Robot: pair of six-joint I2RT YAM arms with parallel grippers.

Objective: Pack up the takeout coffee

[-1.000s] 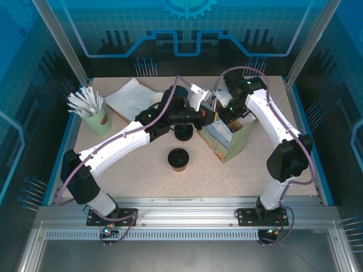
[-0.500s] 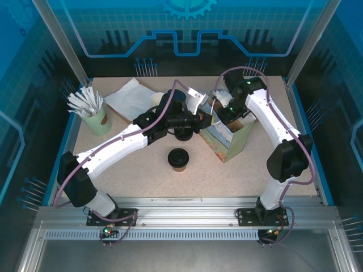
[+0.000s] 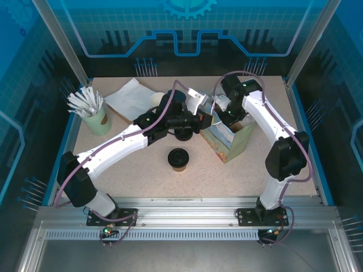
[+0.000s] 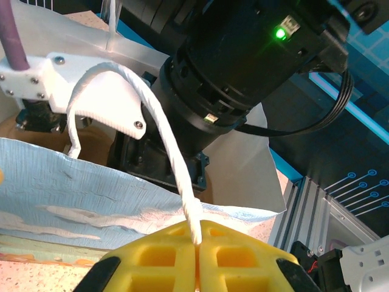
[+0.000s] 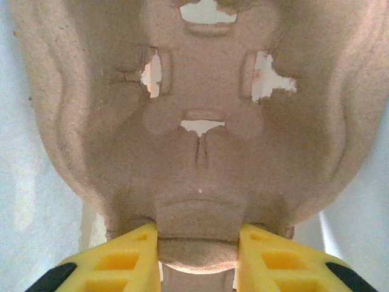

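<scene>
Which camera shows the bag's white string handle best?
The left wrist view: the handle loops up close, pinched in the left claw. From above, it's too small to pick out beside the bag.

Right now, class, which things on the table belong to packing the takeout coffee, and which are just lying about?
Belong to the job: takeout coffee; paper bag; rope handle, pinched by the left fingers; pulp cup carrier, gripped by the right fingers.
Lying about: green cup of white sticks; white paper sheet.
</scene>
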